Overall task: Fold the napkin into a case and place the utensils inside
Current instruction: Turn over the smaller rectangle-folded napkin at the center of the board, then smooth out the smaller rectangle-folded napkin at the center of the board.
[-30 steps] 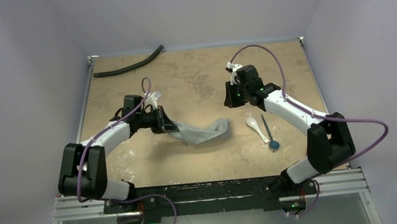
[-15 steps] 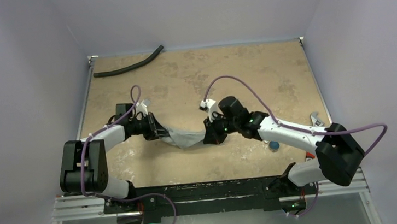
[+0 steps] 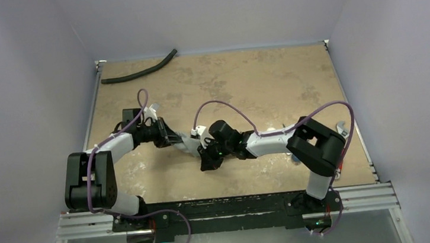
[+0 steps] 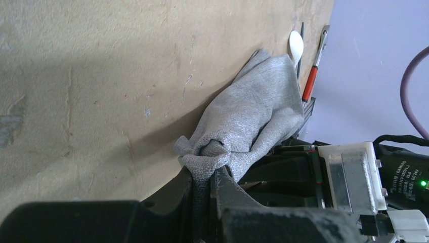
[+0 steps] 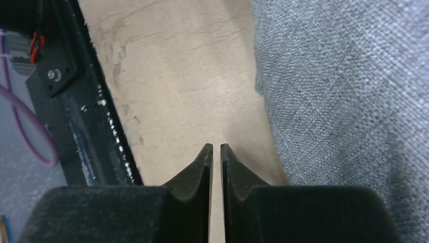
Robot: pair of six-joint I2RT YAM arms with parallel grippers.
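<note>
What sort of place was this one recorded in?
Probably a robotics lab test cell: a tan table boxed in by plain pale walls, a left arm and right arm bolted to a metal rail at its near edge, and a black hose.

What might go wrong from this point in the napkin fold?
1. The right gripper has its jaws almost together over bare table, beside the napkin rather than on it. A pull now would likely take no cloth.
2. The left gripper pinches the napkin as a bunched wad, so a fold started from here may come out crumpled rather than flat.
</note>
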